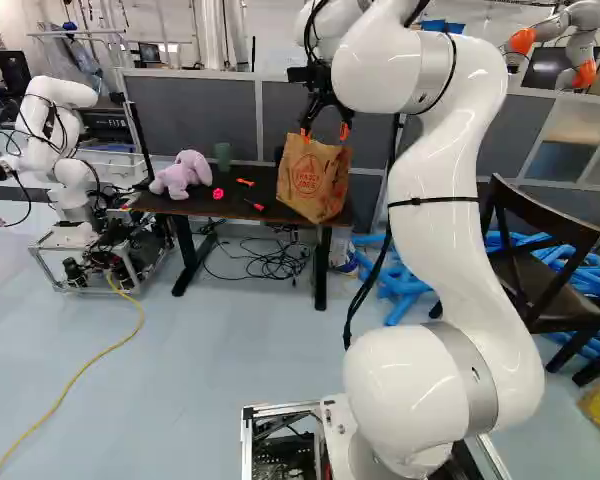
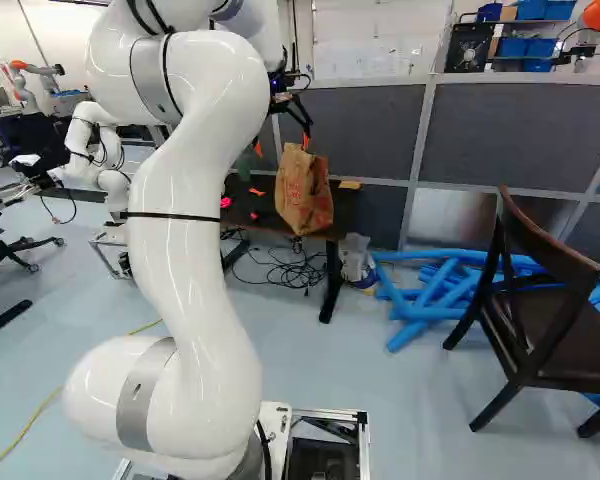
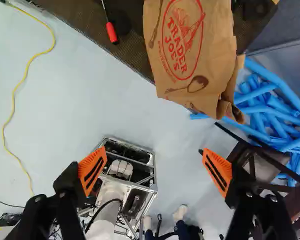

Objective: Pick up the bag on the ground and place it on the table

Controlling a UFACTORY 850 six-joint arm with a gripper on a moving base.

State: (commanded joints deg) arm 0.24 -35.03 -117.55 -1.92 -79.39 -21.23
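"Two views lack the plush toy (image 1: pixel 184 173)?"
"Yes, only the left base view shows it."
"And the gripper (image 1: pixel 324 131)?"
"Spread wide; the paper bag (image 1: pixel 313 182) is on the worktop (image 1: pixel 195 203), jutting past its edge."
"All of it visible?"
"The wrist view cuts off one end."
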